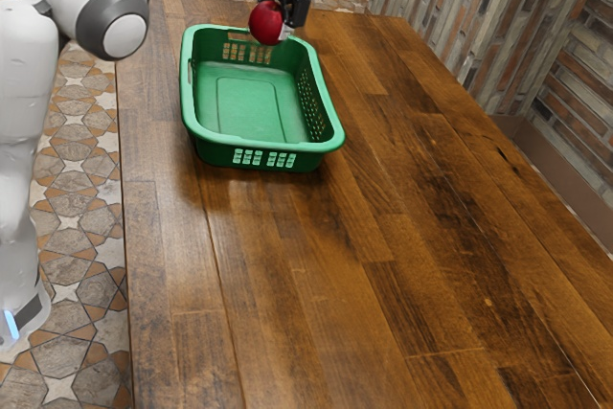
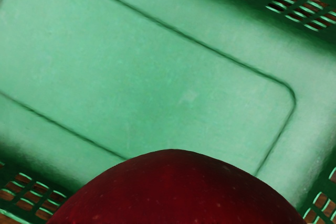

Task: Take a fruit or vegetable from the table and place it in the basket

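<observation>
At the exterior view's left edge stands the white arm (image 1: 21, 93), with a small blue light (image 1: 11, 323) on its base at the lower left of the frame. It bends across the upper left, where a joint with a dark grey ring (image 1: 94, 21) hangs in front of the table's edge. Behind and beside the arm lies a floor (image 1: 72, 237) of patterned tiles in grey, cream and orange-brown. Next comes the wooden table (image 1: 287, 332), its brown planks running from the upper part of the frame down to the bottom. On it, left of centre in the upper half, sits the green basket (image 1: 187, 93), upright, with slotted walls and a rounded rim.

At the top of the frame, just right of the basket's middle, the red apple (image 1: 265, 22) is up in the air, over the basket's far end. The black pincer (image 1: 275, 30) is closed around it, one pale fingertip against the apple's right side. In the wrist view the apple's rounded, speckled top lies against the basket's green floor, with slotted walls on either side. At the upper right of the exterior view rises a wall (image 1: 441, 16) of mixed grey and reddish-brown strips.
</observation>
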`<state>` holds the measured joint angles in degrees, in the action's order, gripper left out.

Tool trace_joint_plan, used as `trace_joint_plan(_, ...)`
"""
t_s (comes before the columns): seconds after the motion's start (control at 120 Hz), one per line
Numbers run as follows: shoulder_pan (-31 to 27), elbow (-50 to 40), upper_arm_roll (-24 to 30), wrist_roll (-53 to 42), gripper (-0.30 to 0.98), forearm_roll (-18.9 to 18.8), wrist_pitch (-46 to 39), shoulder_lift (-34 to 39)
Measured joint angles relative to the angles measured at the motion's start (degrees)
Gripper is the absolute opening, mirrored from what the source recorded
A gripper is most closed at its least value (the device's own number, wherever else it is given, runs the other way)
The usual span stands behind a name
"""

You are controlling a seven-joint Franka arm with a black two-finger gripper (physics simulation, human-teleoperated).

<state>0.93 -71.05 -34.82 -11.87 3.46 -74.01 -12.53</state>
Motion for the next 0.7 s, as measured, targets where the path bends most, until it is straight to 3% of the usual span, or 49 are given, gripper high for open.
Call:
trace_joint_plan(0.125, -1.27, 0.03, 0.12, -1.66, 0.42, 0.56, -3.98, -0.89)
trace_joint_plan(0.183, -1.33, 0.05, 0.13, -2.3, 0.56, 0.84, -5.11, -1.29)
trace_joint_plan(0.25, -1.34, 0.08, 0.23, -2.94, 0.61, 1.12, -6.02, -1.7)
trace_joint_plan(0.633, -1.3, 0.13, 0.91, -5.46, 0.68, 1.52, -7.98, -2.14)
trace_joint_plan(0.7, -1.36, 0.36, 2.04, -5.92, 0.68, 3.1, -8.08, -1.94)
